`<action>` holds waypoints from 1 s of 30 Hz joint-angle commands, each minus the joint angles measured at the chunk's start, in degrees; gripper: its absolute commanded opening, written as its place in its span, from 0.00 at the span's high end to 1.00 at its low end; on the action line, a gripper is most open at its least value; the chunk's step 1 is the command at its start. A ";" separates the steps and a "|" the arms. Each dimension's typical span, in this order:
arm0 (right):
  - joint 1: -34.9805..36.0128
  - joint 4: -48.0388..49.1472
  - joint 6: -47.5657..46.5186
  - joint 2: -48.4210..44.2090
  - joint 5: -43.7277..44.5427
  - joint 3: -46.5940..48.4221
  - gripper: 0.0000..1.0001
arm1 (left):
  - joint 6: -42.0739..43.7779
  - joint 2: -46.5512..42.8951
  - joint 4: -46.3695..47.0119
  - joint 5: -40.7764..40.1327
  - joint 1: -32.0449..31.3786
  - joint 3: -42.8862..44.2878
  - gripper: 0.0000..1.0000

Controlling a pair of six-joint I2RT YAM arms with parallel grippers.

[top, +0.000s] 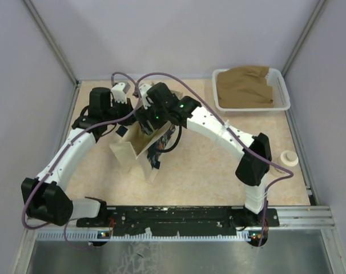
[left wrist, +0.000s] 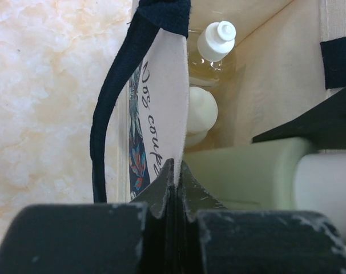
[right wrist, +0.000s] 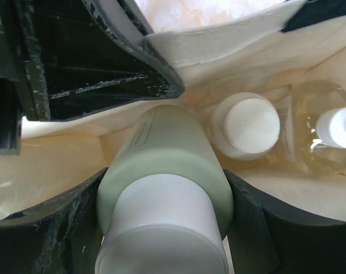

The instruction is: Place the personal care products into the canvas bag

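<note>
My right end effector (right wrist: 164, 225) is clamped on the pale green cylinder (right wrist: 167, 154), one finger on each flank, low and centre in the right wrist view. The cylinder is already inside the mouth of the canvas bag (right wrist: 230, 40). My left end effector (left wrist: 174, 181) is pressed together on the printed side panel of the bag, at the bottom centre of its own view, pinching the fabric beside the navy handle (left wrist: 113, 108) and holding the mouth apart above the counter (left wrist: 47, 85).

The cream bottle (right wrist: 250, 125) and the amber bottle (right wrist: 327, 134) stand on the bag floor at the right of the right wrist view, close together.

As I judge it, this is the next product to go in. To do it well I should hold the left pinch steady so the wall does not fold inward. The cylinder should go down into the bare patch to the left of the cream bottle, not on top of its cap. I should let go only once the cylinder's far end rests on fabric. My fingers should then spread only slightly, because the bag walls sit close on both sides and could snag.
</note>
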 commanded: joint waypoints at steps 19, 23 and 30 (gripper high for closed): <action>1.11 -9.33 -3.30 19.24 24.72 24.03 0.80 | 1.68 2.31 -3.44 -1.43 -0.16 6.87 1.00; 1.05 -7.81 -2.53 16.73 23.55 20.26 0.43 | 1.42 2.13 -3.13 -1.57 -0.16 6.37 1.00; 1.08 -3.95 -1.80 11.60 22.93 13.63 0.01 | 0.94 1.39 -2.98 -3.23 -0.16 5.77 1.00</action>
